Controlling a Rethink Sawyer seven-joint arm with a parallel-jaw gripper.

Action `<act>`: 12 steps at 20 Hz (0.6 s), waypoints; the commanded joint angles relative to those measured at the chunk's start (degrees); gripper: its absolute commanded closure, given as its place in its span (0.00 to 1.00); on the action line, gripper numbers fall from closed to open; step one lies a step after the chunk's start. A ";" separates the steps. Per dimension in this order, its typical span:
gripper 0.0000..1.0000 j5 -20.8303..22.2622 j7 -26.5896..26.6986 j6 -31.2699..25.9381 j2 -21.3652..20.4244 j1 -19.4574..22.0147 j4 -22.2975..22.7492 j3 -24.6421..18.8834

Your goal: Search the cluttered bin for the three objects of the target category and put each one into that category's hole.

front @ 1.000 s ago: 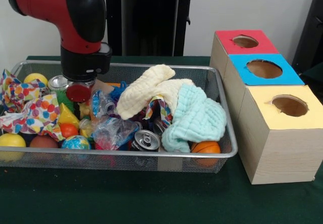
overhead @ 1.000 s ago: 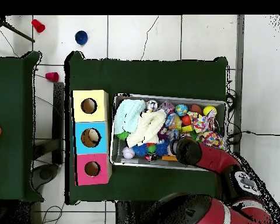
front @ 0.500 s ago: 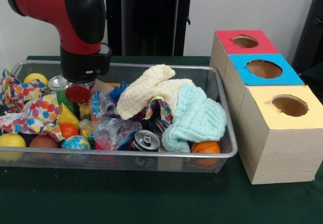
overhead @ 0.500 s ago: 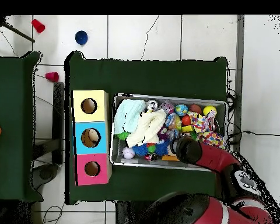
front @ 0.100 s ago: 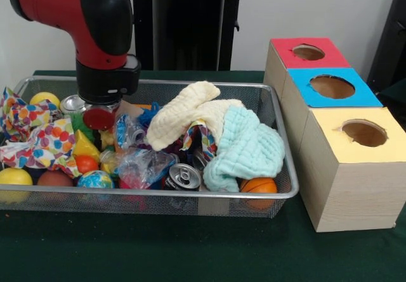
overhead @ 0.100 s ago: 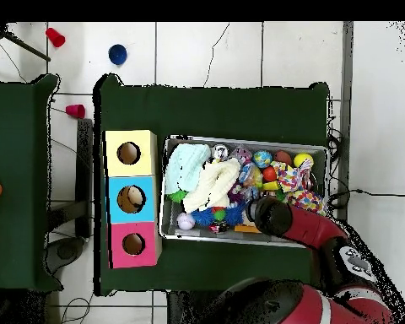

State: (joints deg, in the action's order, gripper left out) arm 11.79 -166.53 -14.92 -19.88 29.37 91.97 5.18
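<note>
At the far left of the front view a wire bin sits on the green tabletop, packed with clutter. In its lower left corner lie a yellow ball, a brown ball and a globe-patterned ball. Above them a dotted, many-coloured cloth spreads across the left end, with another yellow ball behind it.

The red and black arm comes down in the upper left of the frame, its black wrist ending over the left part of the bin. The claw is low among the things there, beside a silver can top; a red round piece shows under the wrist, and I cannot tell whether the claw is spread or pressed together.

Toward the middle lie crumpled clear plastic and a drink can near the front wall. A cream cloth drapes over the heap, touching a mint-green cloth to its right. An orange basketball rests in the lower right corner.

At the right stand three boxes in a row, touching: red-topped, blue-topped and yellow-topped, each with a round hole.
</note>
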 commanded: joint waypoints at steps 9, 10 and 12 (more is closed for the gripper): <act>1.00 -5.35 0.60 -7.37 2.35 -3.54 -4.39 -8.26; 1.00 -5.22 0.77 -7.22 1.90 -3.46 -3.96 -8.33; 1.00 -5.12 1.01 -7.46 1.42 -3.36 -3.62 -8.43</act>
State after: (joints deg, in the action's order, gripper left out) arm 9.83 -166.53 -16.89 -19.71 27.23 90.80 4.58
